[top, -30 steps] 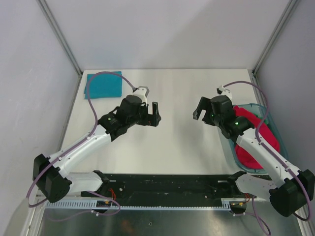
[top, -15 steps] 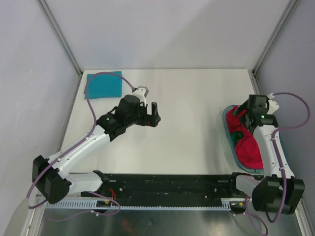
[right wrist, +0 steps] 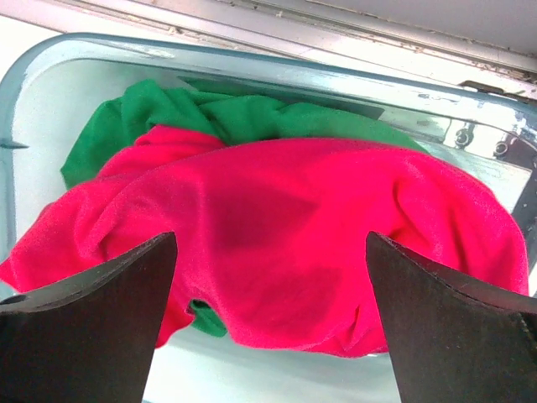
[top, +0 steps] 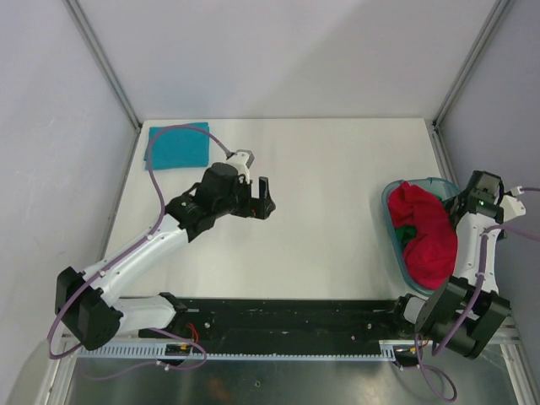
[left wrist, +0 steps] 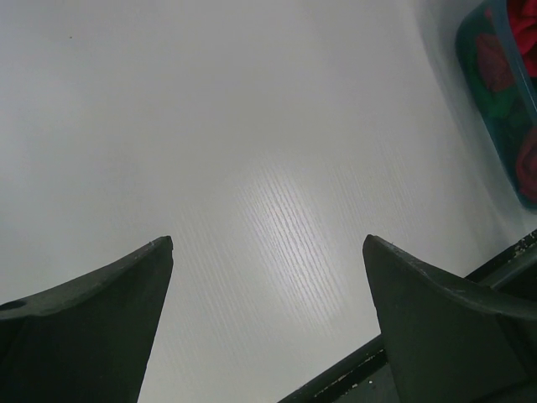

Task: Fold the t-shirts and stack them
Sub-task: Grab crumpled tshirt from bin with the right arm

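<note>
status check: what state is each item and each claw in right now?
teal t-shirt: folded, flat at the far left corner of the table.
red t-shirt: crumpled, in the tub, on top of the green one.
green t-shirt: crumpled, in the tub, mostly under the red.
tub: upright, no lid.
left claw: open, empty, over bare table.
right claw: open, empty, over the red t-shirt.

The left end effector [left wrist: 267, 243], jaws apart, hangs above the white surface [left wrist: 210, 126], with the blue-green tub [left wrist: 500, 126] at two o'clock.
</note>
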Tool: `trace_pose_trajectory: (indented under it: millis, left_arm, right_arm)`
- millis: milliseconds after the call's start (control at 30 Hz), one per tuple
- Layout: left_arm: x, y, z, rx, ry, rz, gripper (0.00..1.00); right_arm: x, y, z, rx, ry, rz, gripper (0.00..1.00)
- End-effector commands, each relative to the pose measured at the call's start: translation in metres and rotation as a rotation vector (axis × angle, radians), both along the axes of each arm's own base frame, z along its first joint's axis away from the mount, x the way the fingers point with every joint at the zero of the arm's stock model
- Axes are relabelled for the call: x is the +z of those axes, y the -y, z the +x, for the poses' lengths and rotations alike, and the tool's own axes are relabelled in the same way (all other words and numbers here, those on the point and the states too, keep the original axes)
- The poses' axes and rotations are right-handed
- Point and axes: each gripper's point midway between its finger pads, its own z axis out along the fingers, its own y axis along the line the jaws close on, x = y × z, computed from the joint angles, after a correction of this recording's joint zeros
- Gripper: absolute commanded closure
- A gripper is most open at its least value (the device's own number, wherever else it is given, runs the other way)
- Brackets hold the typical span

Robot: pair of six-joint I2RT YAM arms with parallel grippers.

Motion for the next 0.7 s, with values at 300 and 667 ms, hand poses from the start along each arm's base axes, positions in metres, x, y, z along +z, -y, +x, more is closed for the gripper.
trace_pose_trajectory:
  millis: [300, 667]
  left_arm:
    - [0.000, 0.005, 0.001, -0.025, -0.014, -0.030, 0.01]
    - [-0.001, 0.006, 0.002, -0.022, -0.017, -0.026, 0.00]
  right_arm:
    - [-0.033, 0.002, 0.011, 0.010, 0.045, 0.005, 0.07]
    - [-0.016, -0.005, 0.013, 0.100, 0.050, -0.082, 0.89]
